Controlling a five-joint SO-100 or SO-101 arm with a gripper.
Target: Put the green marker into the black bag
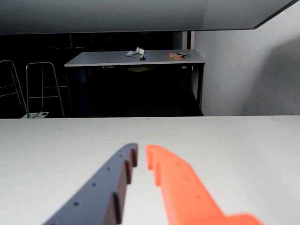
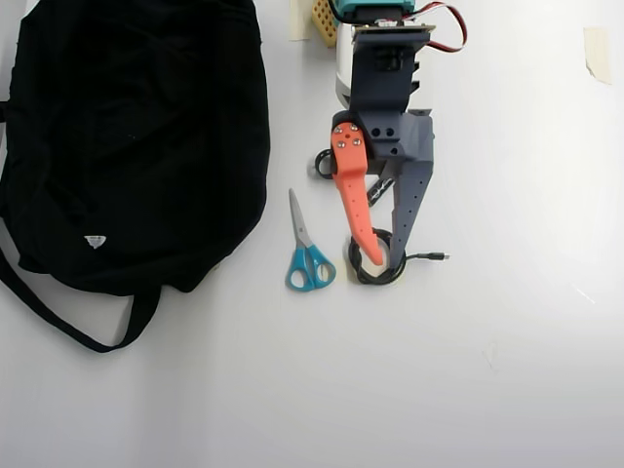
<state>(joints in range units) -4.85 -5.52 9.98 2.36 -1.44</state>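
The black bag (image 2: 127,136) lies at the left of the white table in the overhead view, with a small white label (image 2: 95,241) and a strap trailing toward the front. My gripper (image 2: 387,261) has one orange and one grey finger. It hangs over the table's middle, to the right of the bag. Its tips are together and hold nothing. In the wrist view the gripper (image 1: 141,152) points across bare white table. The green marker shows in neither view.
Blue-handled scissors (image 2: 304,249) lie between the bag and the gripper. A coiled black cable (image 2: 375,276) lies under the fingertips. A piece of tape (image 2: 597,49) is stuck at the top right. The wrist view shows a distant table (image 1: 93,60) and a white wall.
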